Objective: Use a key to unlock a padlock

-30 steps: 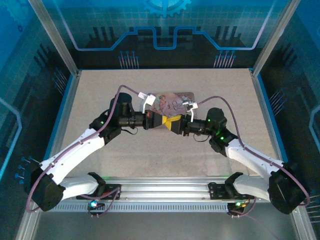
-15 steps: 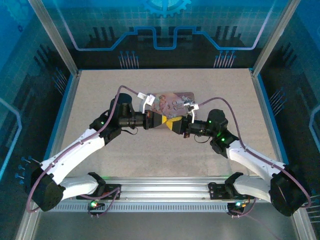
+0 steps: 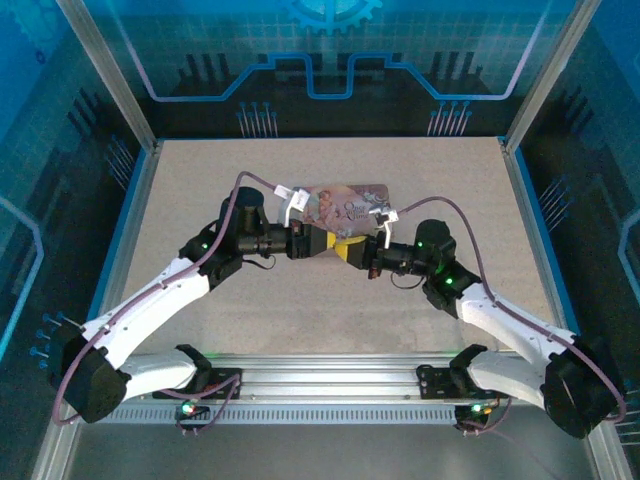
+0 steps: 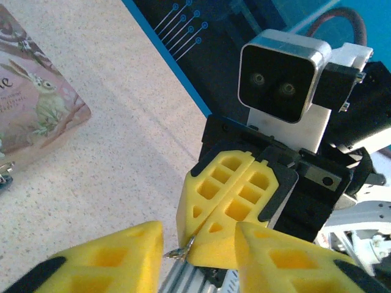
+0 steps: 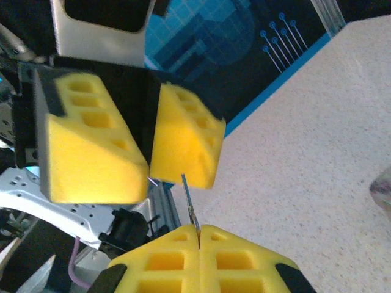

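Observation:
My right gripper (image 5: 198, 229) is shut on the key (image 5: 189, 201), a thin dark metal sliver standing up from between its yellow fingertips. The key's tip (image 4: 179, 251) also pokes out of the right gripper (image 4: 211, 235) in the left wrist view. My left gripper (image 4: 198, 247) faces it with its jaws apart, one on each side of the key's end and nothing pinched between them. Both grippers, left (image 3: 325, 242) and right (image 3: 350, 250), meet nose to nose above the middle of the table. A tiny bluish metal bit (image 4: 3, 175) lies beside the tin; I cannot tell whether it is the padlock.
A pink illustrated tin box (image 3: 345, 205) lies flat on the speckled table (image 3: 450, 180) just behind the two grippers. Blue walls and aluminium posts ring the table. Open tabletop lies to the left, to the right and in front.
The left gripper's jaws have parted and let go of the key. The right gripper has shut on it. The right arm's elbow has drifted slightly right.

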Tool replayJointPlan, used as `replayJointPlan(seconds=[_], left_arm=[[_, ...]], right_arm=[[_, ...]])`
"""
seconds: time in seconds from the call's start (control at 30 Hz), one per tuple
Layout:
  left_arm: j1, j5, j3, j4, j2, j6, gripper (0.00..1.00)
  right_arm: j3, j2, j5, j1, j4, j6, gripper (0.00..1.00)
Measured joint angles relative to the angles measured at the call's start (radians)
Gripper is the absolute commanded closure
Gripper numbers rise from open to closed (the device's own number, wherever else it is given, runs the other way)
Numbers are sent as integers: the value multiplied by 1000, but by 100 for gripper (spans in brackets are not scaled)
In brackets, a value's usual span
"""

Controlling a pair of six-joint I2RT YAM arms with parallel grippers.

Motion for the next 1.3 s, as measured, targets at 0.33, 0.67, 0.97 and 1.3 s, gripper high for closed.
replayJointPlan(seconds=[0.33,0.67,0.97,1.3], left_arm=[[15,-135,103,-100,95,68,23],[-35,-261,354,-218,414,180,23],[-102,-328,618,-301,707,231,23],[-126,-344,871,-394,941,254,23]], right_arm=[[-5,-72,112,-72,-299,-88,97],[-153,-108,196,-194,-452,-90,96],[-245,-188,207,-290,-526,-82,96],[-266,-266,183,-363,-610,-79,96]])
